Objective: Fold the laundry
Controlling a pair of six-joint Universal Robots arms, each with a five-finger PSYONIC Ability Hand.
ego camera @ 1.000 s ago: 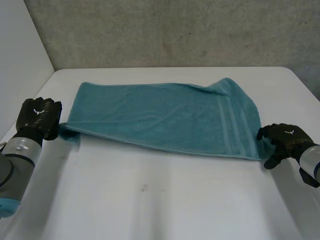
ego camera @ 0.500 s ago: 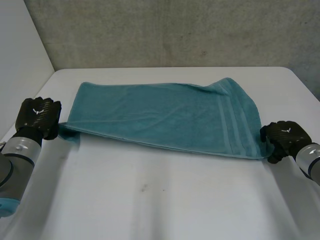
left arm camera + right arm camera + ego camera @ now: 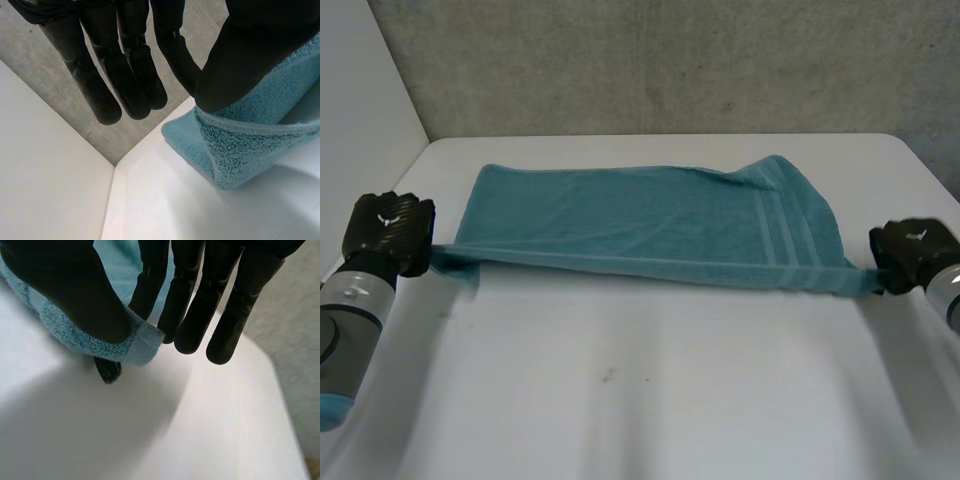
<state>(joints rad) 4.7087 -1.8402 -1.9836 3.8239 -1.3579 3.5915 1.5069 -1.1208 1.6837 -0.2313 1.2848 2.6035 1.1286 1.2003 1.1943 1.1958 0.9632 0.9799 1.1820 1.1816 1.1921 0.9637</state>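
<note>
- teal terry towel lies on the far half of the white table, long axis running side to side, hand to hand
- far long edge lies flat; near long edge is pulled taut in a straight line, both near corners drawn to points
- looped pile, hemmed edges, woven stripe bands across the end by the right hand
- left hand: thumb and index fingertip clamp the near left corner, cloth folded over under it; other three fingers straight and free
- right hand: thumb and one fingertip pinch the near right corner; the rest straight, off the cloth
</note>
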